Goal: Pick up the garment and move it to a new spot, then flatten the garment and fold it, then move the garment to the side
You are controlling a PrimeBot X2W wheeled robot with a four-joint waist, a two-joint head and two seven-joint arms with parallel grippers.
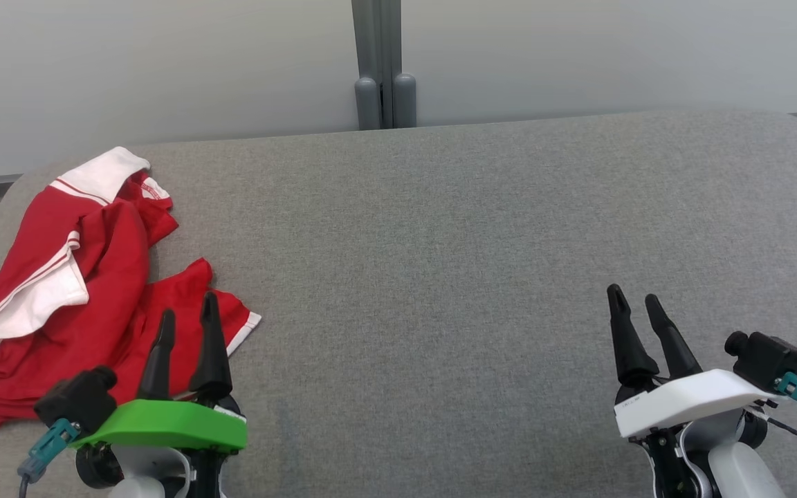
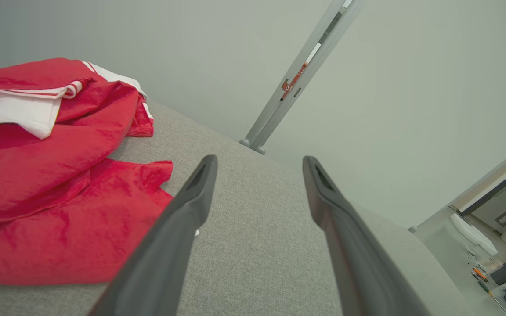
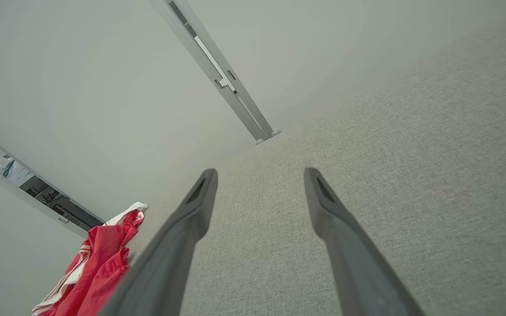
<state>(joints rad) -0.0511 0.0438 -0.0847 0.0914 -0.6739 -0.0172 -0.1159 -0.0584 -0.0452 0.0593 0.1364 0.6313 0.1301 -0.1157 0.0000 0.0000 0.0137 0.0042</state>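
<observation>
The broad grey fabric-covered table (image 1: 440, 228) lies mostly bare ahead of both arms. The task's thing is the crumpled red garment with white collar and striped trim (image 1: 59, 277). It is heaped at the table's left end, ahead of and to the left of the left pincer (image 1: 188, 306) and well apart from the right pincer (image 1: 632, 295). The left arm is therefore the nearer one by far, and I judge the first pick-up falls to it.

The heap's long axis runs from close beside the left pincer's green housing away toward the far left corner, ending at the white collar. In the left wrist view the red cloth (image 2: 59, 175) sits just left of the left pincer (image 2: 259, 160). Its nearest flap reaches under the left-hand finger, while the gap between the fingers looks onto bare grey (so a small shift leftward would seem needed before closing).

Both pincers stand spread wide and hold nothing. The right pincer (image 3: 257, 171) points across bare table, with the garment (image 3: 103, 259) far off to its left.

The heap's left edge is cut off by the head view, and the left pincer's fingers and housing cover part of the white-edged hem. The folds hide what kind of garment it is, and no fingertip touches the cloth.
</observation>
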